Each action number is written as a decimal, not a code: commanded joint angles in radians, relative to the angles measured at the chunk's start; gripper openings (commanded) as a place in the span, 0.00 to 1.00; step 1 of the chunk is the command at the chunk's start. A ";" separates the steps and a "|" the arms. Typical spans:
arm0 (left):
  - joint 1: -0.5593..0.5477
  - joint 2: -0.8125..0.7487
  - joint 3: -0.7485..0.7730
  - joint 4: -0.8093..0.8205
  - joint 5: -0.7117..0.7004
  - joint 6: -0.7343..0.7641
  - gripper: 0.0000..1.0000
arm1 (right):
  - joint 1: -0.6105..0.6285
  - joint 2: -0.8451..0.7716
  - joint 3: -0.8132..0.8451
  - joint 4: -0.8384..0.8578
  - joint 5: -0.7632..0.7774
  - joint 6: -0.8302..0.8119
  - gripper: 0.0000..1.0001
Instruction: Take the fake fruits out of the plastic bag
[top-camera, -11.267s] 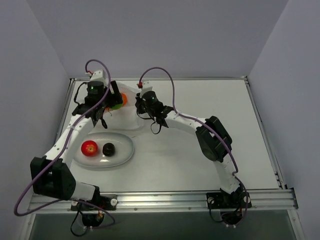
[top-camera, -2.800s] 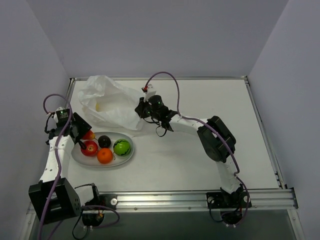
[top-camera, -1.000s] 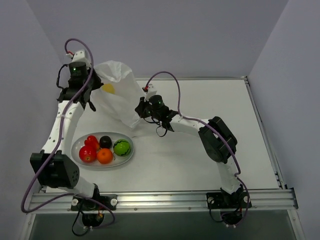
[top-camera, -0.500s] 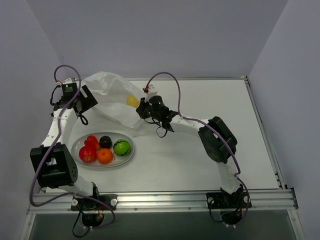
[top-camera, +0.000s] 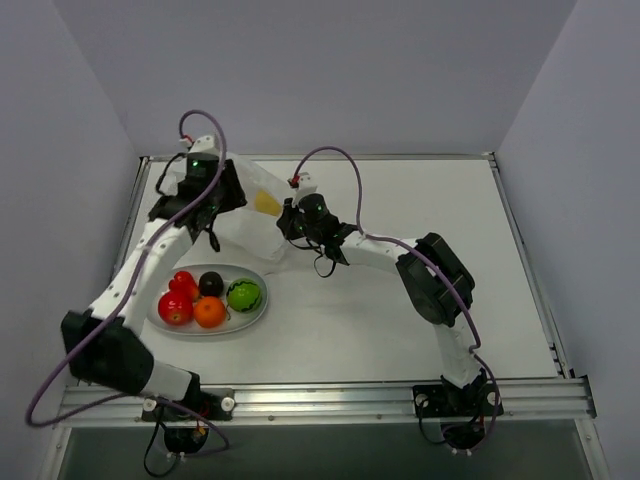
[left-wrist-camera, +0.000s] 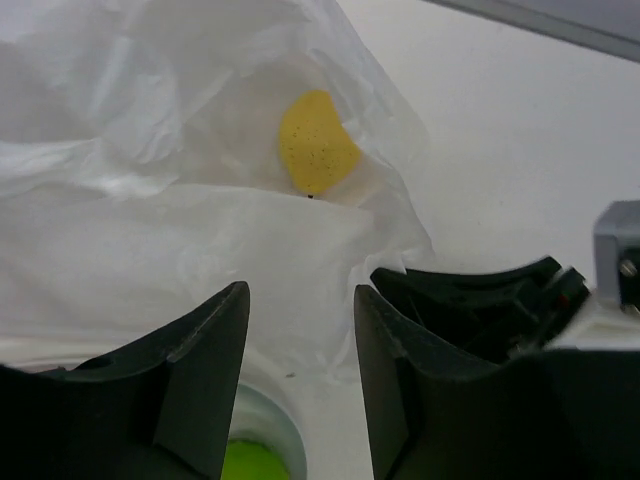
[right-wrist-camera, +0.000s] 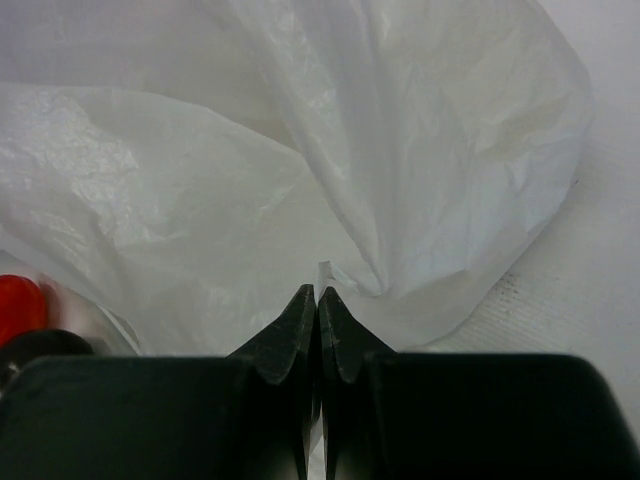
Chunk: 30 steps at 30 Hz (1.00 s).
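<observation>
You have six fake fruits (top-camera: 209, 312) to count. Five of them lie on the plate (top-camera: 262, 305): one red apple (top-camera: 175, 308), one smaller red piece (top-camera: 185, 281), one orange (top-camera: 209, 313), one bright green ball (top-camera: 243, 294) and one dark purple-black ball (top-camera: 211, 283). The sixth is one yellow fruit (left-wrist-camera: 315, 143), which you see through the plastic bag (right-wrist-camera: 400, 150). There is one plastic bag, one white oval plate and one table (top-camera: 350, 330). You have two hands in view: the left hand (left-wrist-camera: 300, 300) and the right hand (right-wrist-camera: 317, 295).
</observation>
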 joint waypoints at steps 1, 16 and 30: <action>-0.035 0.186 0.108 -0.007 0.031 0.019 0.44 | -0.009 -0.072 -0.006 0.007 0.047 0.002 0.00; -0.029 0.666 0.393 0.124 0.050 0.183 0.63 | -0.032 -0.071 -0.011 -0.013 0.075 0.013 0.00; -0.003 0.982 0.743 0.019 0.097 0.272 0.97 | -0.028 -0.025 0.045 -0.043 0.073 0.004 0.00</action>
